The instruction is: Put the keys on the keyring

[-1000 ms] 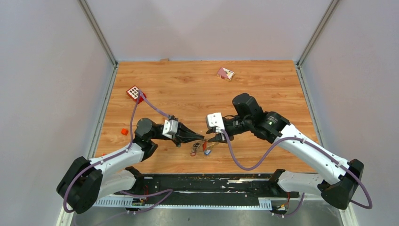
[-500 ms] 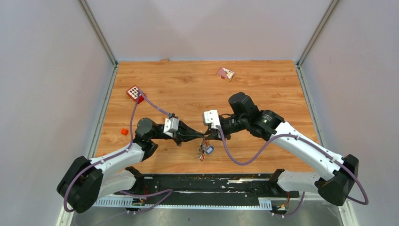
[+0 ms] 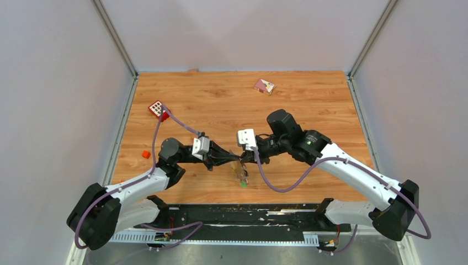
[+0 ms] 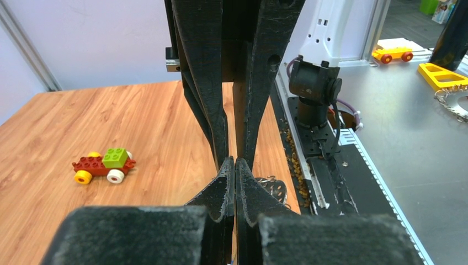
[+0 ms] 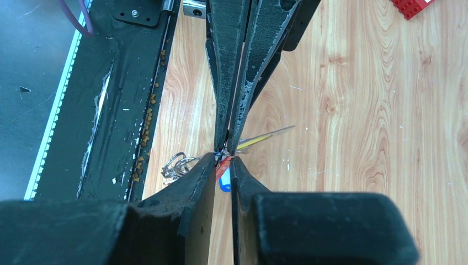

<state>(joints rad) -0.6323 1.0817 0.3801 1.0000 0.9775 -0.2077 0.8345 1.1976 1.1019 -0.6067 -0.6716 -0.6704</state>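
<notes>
keys pinched in left claw, dangling below

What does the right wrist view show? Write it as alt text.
Two grippers meet tip to tip above a wooden table, the right gripper from below, the left gripper from above, left jaws shut on keys with red and blue tags, silvery rings beside them.

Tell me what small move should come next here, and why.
Probably a slight twist of the right gripper, keeping the left gripper steady. The left jaws are shut and the right ones nearly so, tip to tip, at the bunch of keys. One key pokes out sideways and the rings hang loose beside the bunch, so it looks not yet threaded.
</notes>
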